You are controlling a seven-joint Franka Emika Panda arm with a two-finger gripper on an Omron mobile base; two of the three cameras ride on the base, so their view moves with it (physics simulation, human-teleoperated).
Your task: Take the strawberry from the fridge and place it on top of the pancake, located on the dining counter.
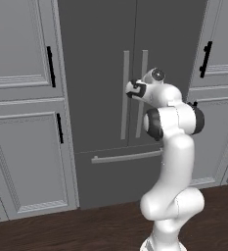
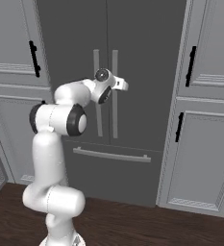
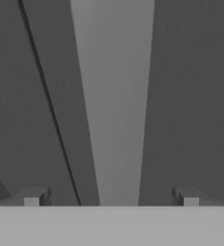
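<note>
while fridge (image 1: 101, 59) doors shut — pincer (image 3: 111, 197) spread wide, straddling right bar handle (image 3: 114, 105).

Light grey panelled cabinets (image 1: 22, 122) (black handles (image 1: 51, 66)) stand over dark wooden floor (image 1: 86, 228).

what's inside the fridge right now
Cannot tell: both doors of the fridge are shut, so shelves and any strawberry are hidden. The open gripper has its jaws either side of one vertical handle.
</note>
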